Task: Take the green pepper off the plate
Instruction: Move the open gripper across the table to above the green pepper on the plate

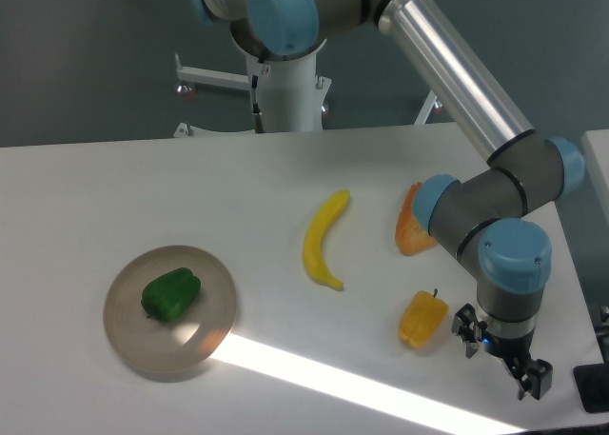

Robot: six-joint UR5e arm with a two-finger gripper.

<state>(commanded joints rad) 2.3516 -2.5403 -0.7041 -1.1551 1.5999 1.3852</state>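
The green pepper [171, 295] lies on the plate [128, 335], far left of the claw [501, 357] and well below it. The claw hangs released, grasping nothing, with a yellow-orange pepper [422, 319] just beside it, leftward.

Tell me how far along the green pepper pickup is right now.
Nothing looks done yet: the green pepper lies on the plate, untouched. The gripper hangs at the far right of the table, beside the yellow-orange pepper, holding nothing. Left: cross to the plate, descend, grasp, lift.
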